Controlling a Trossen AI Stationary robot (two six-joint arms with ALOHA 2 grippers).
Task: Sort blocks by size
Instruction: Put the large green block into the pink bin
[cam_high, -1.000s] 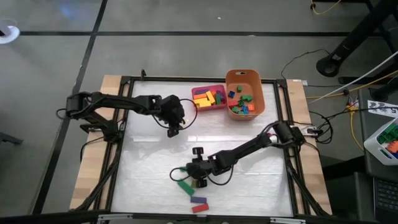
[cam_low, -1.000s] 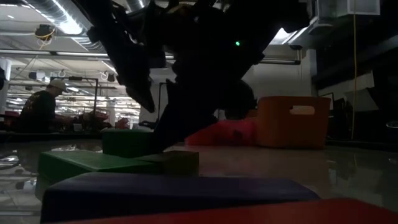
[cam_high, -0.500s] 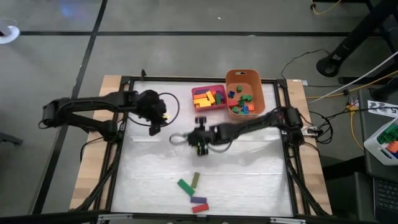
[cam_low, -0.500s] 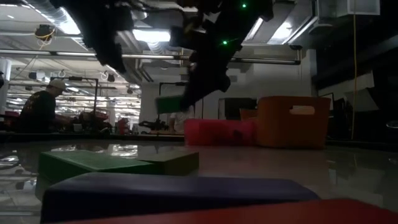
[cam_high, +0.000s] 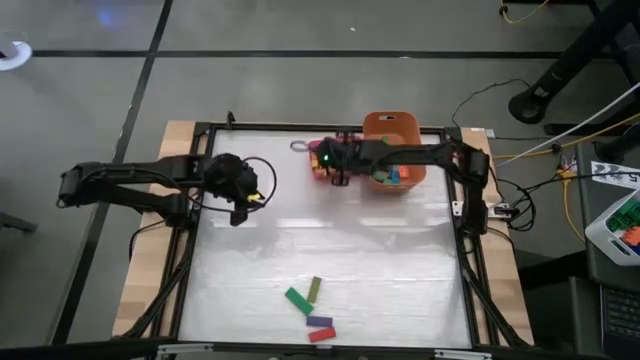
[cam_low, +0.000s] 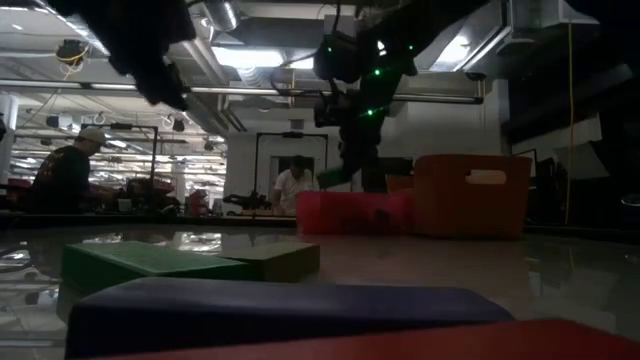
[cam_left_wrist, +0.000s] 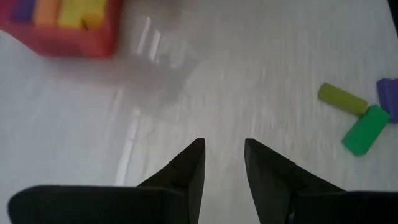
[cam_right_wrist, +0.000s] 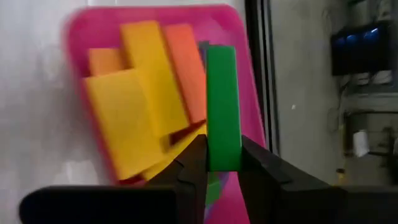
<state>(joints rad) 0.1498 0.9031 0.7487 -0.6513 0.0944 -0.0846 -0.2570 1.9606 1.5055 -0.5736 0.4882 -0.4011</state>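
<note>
My right gripper (cam_high: 328, 165) hovers over the pink tray (cam_right_wrist: 155, 18) at the table's far edge, shut on a green bar (cam_right_wrist: 222, 93). Yellow and orange bars (cam_right_wrist: 149, 93) lie in the tray. The orange tub (cam_high: 393, 130) with small blocks stands just right of it. Near the front edge lie a green bar (cam_high: 297, 299), an olive bar (cam_high: 314, 289), a purple bar (cam_high: 319, 321) and a red bar (cam_high: 321, 335). My left gripper (cam_left_wrist: 224, 146) hangs over the table's left part, fingers a little apart with nothing between them. My right gripper pinches the green bar's two long sides near its rear end (cam_right_wrist: 222, 155) between its two fingers. The fingers slant down toward the table's left side and lie along the bar, which sticks out ahead of them. The bar is lifted clear above the tray.
A black frame (cam_high: 200, 200) borders the white table top. The wide middle of the table between the tray and the front blocks is bare. In the low view, people (cam_low: 70, 175) show in the room behind.
My right gripper has carried the green bar up from the front group of blocks across the table toward the far edge, to above the pink tray. My left gripper has drawn back toward the table's left edge.
</note>
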